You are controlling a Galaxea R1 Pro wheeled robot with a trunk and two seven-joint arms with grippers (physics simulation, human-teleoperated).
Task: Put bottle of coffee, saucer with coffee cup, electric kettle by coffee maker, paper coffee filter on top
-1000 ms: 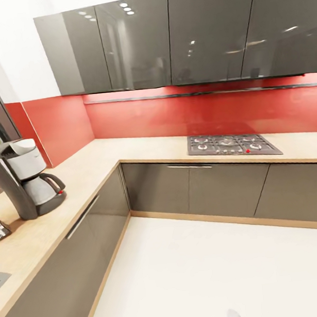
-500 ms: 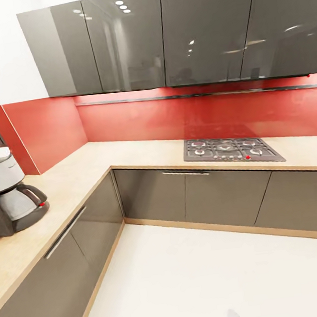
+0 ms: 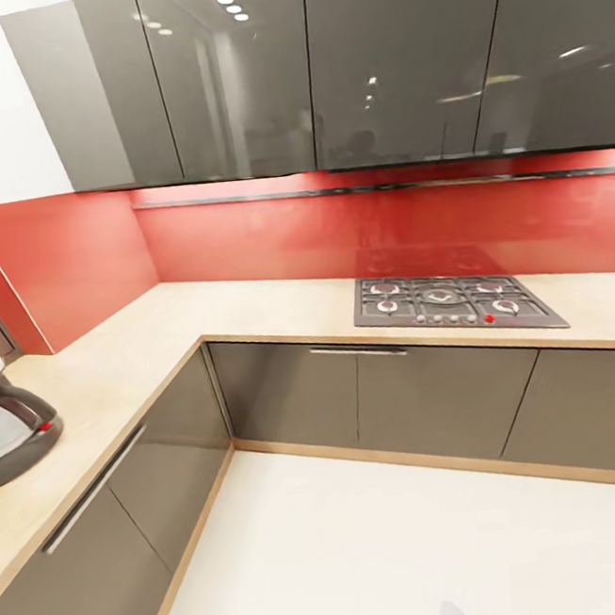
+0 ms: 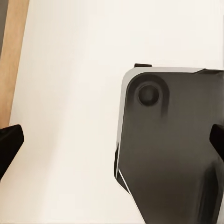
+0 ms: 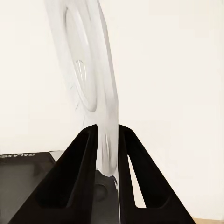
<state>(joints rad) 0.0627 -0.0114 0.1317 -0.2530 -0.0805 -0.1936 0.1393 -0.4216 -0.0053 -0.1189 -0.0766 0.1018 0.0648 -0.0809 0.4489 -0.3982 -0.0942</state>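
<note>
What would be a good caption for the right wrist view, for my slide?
Right end effector shut on the rim of the white saucer, held edge-on above the pale floor.

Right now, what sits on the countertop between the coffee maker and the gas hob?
Nothing. In the head view the countertop runs bare from the coffee maker at the left edge, round the corner, to the gas hob.

Glossy cabinets, matt wood bench.

The wall cabinets [image 3: 320,69] are dark, mirror-glossy panels; the backsplash [image 3: 338,233] is smooth, shiny red. The bench [image 3: 250,304] looks like pale matt wood grain, the hob [image 3: 454,302] brushed grey metal. The saucer [image 5: 93,84] is smooth glazed white between the right hand's [image 5: 108,140] matt black fingers.
</note>
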